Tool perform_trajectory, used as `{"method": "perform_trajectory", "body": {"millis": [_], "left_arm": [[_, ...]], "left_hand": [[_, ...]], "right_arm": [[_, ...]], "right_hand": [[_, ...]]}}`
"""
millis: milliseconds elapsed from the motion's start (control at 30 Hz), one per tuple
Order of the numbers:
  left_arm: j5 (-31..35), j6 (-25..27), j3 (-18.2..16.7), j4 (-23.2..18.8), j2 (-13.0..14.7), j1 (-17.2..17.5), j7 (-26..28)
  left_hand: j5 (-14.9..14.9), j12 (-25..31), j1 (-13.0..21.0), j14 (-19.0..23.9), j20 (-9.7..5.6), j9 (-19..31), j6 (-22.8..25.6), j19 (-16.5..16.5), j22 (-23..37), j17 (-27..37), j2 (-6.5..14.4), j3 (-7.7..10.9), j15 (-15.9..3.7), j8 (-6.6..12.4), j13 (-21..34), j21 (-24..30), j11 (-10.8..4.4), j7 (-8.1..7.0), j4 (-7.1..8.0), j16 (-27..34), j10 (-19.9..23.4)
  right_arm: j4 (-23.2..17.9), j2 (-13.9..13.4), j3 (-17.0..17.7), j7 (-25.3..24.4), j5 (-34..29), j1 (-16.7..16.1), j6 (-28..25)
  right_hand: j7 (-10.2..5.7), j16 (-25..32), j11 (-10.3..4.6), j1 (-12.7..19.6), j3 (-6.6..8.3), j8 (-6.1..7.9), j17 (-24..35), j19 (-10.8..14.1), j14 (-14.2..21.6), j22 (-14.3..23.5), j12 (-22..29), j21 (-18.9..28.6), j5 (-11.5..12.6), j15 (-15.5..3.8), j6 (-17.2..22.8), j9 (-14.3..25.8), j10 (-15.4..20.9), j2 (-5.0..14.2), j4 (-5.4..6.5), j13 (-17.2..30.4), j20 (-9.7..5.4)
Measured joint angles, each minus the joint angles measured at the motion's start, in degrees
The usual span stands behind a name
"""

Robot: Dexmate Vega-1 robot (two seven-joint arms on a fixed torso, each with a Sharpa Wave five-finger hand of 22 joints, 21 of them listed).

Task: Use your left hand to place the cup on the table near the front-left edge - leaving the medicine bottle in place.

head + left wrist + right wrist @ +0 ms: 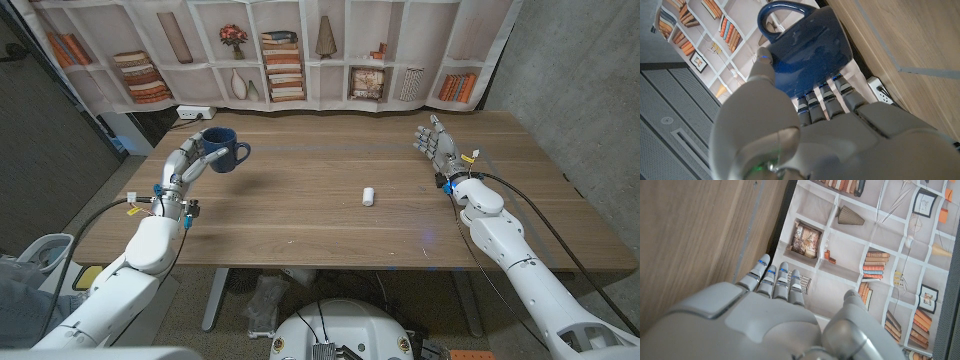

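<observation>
My left hand (192, 157) grips a dark blue cup (226, 150) and holds it above the table's far-left part, its handle pointing toward the middle. In the left wrist view the fingers (826, 100) wrap the cup (807, 45) from below, with the thumb on its side. A small white medicine bottle (368, 196) lies on its side near the middle of the wooden table (330, 225). My right hand (438, 147) is raised at the far right, fingers apart and holding nothing; the same hand (775, 315) shows in the right wrist view.
A backdrop printed with bookshelves (280, 55) hangs behind the table. A white power strip (195, 113) sits at the back-left corner. A dark grey panel (50, 150) stands to the left. Bare wood lies along the front edge.
</observation>
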Motion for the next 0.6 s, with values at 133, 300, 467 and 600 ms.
{"method": "perform_trajectory", "body": {"millis": [133,300,467,600], "left_arm": [[-0.2,-1.1,-0.1,0.1,-0.3,0.6,-0.5],[-0.4,-2.3,-0.4,0.4,-0.8,1.6,-1.0],[-0.8,-3.3,-0.6,0.6,-1.1,2.3,-1.7],[-1.2,-4.2,-0.7,0.9,-1.3,2.9,-2.3]], "left_hand": [[0.0,0.0,0.0,0.4,0.08,0.0,0.1,0.1,0.0,0.0,0.0,0.00,0.21,-0.01,0.0,0.0,0.00,0.13,0.00,0.0,0.0],[-0.2,0.0,0.0,0.4,-0.15,0.0,0.2,0.3,0.0,0.0,0.0,0.00,0.20,-0.03,0.0,0.0,0.20,0.23,0.00,0.0,0.2],[0.0,0.0,0.0,0.4,-0.15,0.0,0.2,0.3,0.0,0.0,0.0,0.00,0.20,-0.17,0.3,0.0,0.20,0.23,0.00,0.0,0.2],[0.0,0.0,0.0,0.4,-0.15,0.0,0.2,0.3,0.0,0.0,0.0,0.00,0.20,-0.17,0.3,0.0,0.20,0.23,0.00,0.0,0.2]], "right_arm": [[-0.4,0.0,0.0,-0.3,-0.1,-0.2,-0.1],[-1.0,0.0,-0.1,-0.8,-0.3,-0.5,-0.2],[-1.4,0.0,-0.2,-1.2,-0.3,-0.7,-0.2],[-1.6,0.0,-0.3,-1.4,-0.4,-0.9,-0.2]], "right_hand": [[0.00,0.0,0.00,0.0,0.00,0.00,0.0,0.0,0.0,0.0,0.0,-0.1,0.0,0.00,0.0,0.0,0.0,0.00,0.00,0.0,0.00],[0.00,0.0,0.00,0.0,-0.25,0.00,0.0,0.0,0.0,0.0,0.0,-0.1,0.0,0.00,0.0,0.0,0.0,0.00,-0.25,0.0,0.00],[0.00,0.0,0.00,0.0,-0.24,0.00,0.0,0.0,0.0,0.0,0.0,-0.1,0.0,0.00,0.0,0.0,0.0,0.00,-0.25,0.0,-0.02],[0.00,0.0,0.00,0.0,-0.25,0.00,0.0,0.3,0.0,0.0,0.0,-0.1,0.0,0.00,0.0,0.0,0.0,0.00,-0.25,0.0,-0.31]]}}
